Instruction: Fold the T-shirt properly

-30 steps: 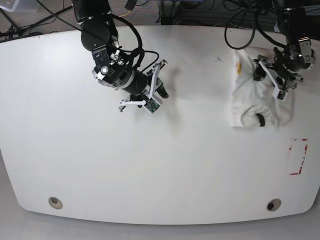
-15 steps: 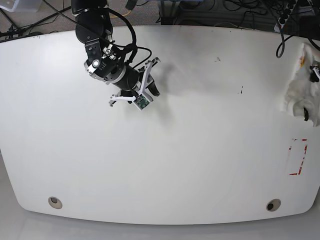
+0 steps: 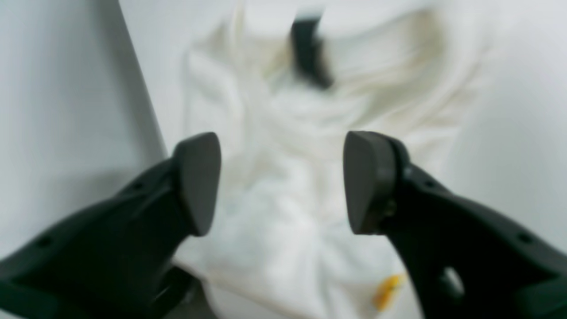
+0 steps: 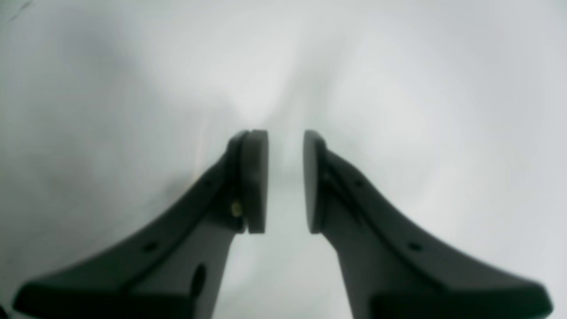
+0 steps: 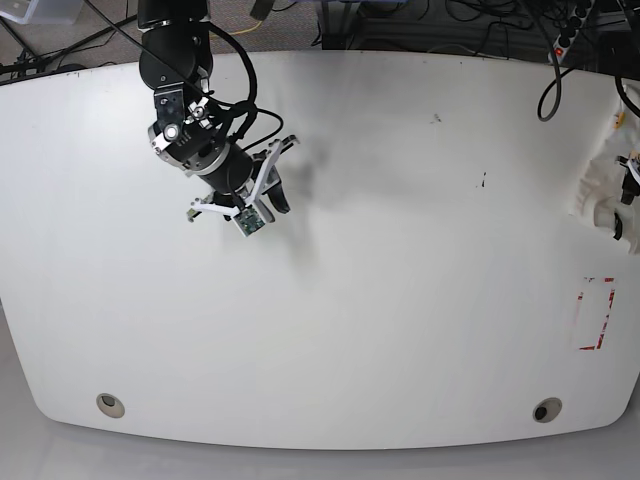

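Observation:
The white T-shirt [image 3: 283, 177] lies bunched below my left gripper [image 3: 281, 181], with a black tag [image 3: 310, 53] at its far end and a small yellow tag [image 3: 387, 285] near the right finger. The left gripper is open, jaws wide apart over the cloth, gripping nothing. In the base view only a strip of the T-shirt [image 5: 603, 190] shows at the table's far right edge, and the left arm is nearly out of frame. My right gripper [image 4: 285, 181] is empty over bare table, its pads almost together with a narrow gap. It sits at the upper left in the base view [image 5: 272, 188].
The white table [image 5: 330, 330] has a red tape rectangle [image 5: 597, 313] near its right edge and two round holes [image 5: 111, 405] [image 5: 546, 410] along the front. Cables and a power strip lie behind the back edge.
The T-shirt and left arm have moved from the table's right part to its far right edge, mostly out of view. The right arm has moved left.

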Controlling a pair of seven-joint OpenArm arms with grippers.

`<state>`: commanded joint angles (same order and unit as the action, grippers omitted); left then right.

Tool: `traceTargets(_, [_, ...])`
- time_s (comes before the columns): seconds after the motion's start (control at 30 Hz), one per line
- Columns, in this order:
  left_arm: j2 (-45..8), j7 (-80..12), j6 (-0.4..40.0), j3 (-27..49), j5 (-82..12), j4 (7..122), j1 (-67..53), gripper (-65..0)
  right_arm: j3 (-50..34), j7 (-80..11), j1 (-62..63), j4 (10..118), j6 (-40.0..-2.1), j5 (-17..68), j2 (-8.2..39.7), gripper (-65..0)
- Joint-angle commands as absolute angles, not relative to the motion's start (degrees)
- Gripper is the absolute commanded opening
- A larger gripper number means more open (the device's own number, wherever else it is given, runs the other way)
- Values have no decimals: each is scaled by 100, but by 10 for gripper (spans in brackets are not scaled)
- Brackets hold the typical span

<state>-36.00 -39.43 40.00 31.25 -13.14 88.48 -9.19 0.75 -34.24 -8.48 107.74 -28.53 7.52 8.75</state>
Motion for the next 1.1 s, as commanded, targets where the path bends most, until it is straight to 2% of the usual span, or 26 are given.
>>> traceTargets(0.13, [-2888,-3319,4000,3055,-1209,9367,-971,-328,-259,-2369,-1051,10536,-2844,259,936,-520])
traceTargets(0.3, [-2018,-1921,3459,2677,-426,9367,-1182,-331,-875,-989,-1420,10053,-2844,-277,778,-520])
traceTargets(0.47, [-1174,-664,3011,2738,-189,9543,-1851,-331,-1569,-171,-1912,9991,-2879,-470,426,-520])
traceTargets(0.57, [-752,-215,2800,2738,-189,9807,-2352,-331,-1745,-31,-2352,10053,-2888,-400,418,-520])
traceTargets(0.77, [48,-127,2756,2774,-189,10484,-3451,-333,-1798,-13,-3336,10404,-2897,-163,400,-525])
traceTargets(0.97, [831,-127,2756,2774,-189,11143,-4989,-404,-1851,-13,-4409,10475,-2905,831,602,-525])
traceTargets(1.1, [900,-136,2765,2738,-426,11169,-5912,-404,-1701,-13,-5156,10527,-2905,1024,611,-525])
